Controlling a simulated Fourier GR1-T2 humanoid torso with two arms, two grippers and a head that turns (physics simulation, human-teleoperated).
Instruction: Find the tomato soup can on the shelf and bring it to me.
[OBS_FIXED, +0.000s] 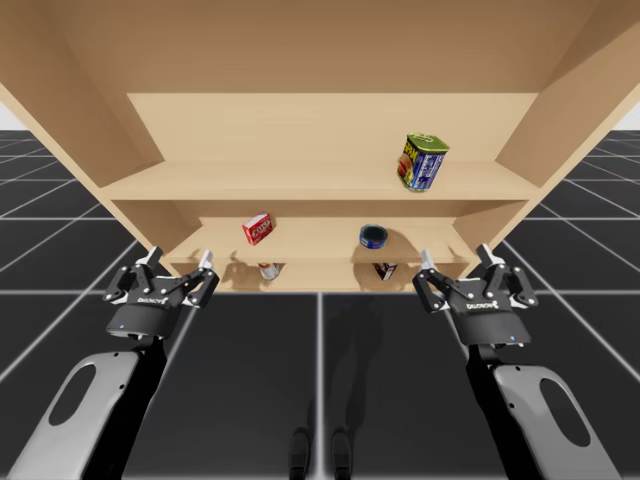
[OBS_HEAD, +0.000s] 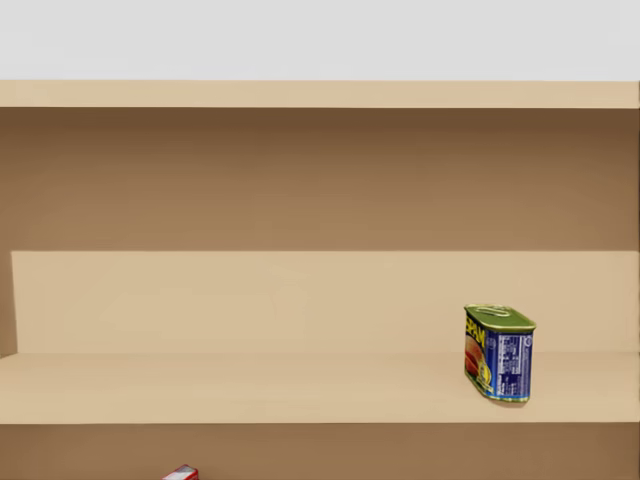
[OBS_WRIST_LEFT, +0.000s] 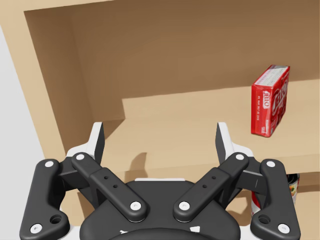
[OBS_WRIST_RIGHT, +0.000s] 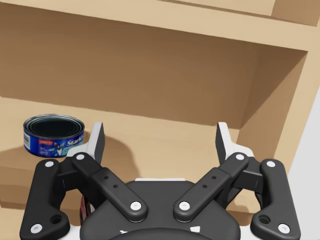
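From the high view, a big wooden shelf (OBS_FIXED: 320, 180) fills the top half. Its boards are smooth, flat and light brown. On the upper board, to the right, a tall tin with rounded corners (OBS_FIXED: 424, 162) stands upright. It is green on top and blue and yellow on its sides. On the middle board a small red box (OBS_FIXED: 257, 229) stands left of the middle, and a low round blue can (OBS_FIXED: 373, 237) sits right of the middle. Just under that board's front edge, below the red box, peeks the tomato soup can (OBS_FIXED: 269, 270). It is round, red and white, and mostly hidden. My left hand (OBS_FIXED: 181, 258) hangs at the lower left and my right hand (OBS_FIXED: 457, 256) at the lower right. Both are black and shiny, with their fingers wide apart and holding nothing. The floor (OBS_FIXED: 320, 350) is dark with thin pale lines.

From the head view, the tall tin (OBS_HEAD: 498, 352) stands at the lower right on a plain wide board of the shelf (OBS_HEAD: 250, 385). The top of the red box (OBS_HEAD: 181, 472) shows at the bottom edge.

From the left wrist view, my left hand (OBS_WRIST_LEFT: 160, 132) is spread open. The red box (OBS_WRIST_LEFT: 270, 101) stands ahead of it, past its right finger. A bit of the tomato soup can (OBS_WRIST_LEFT: 294, 187) shows under the board, beside that finger.

From the right wrist view, my right hand (OBS_WRIST_RIGHT: 160, 132) is spread open too. The low blue can (OBS_WRIST_RIGHT: 54, 135) sits ahead, just beside its left finger.
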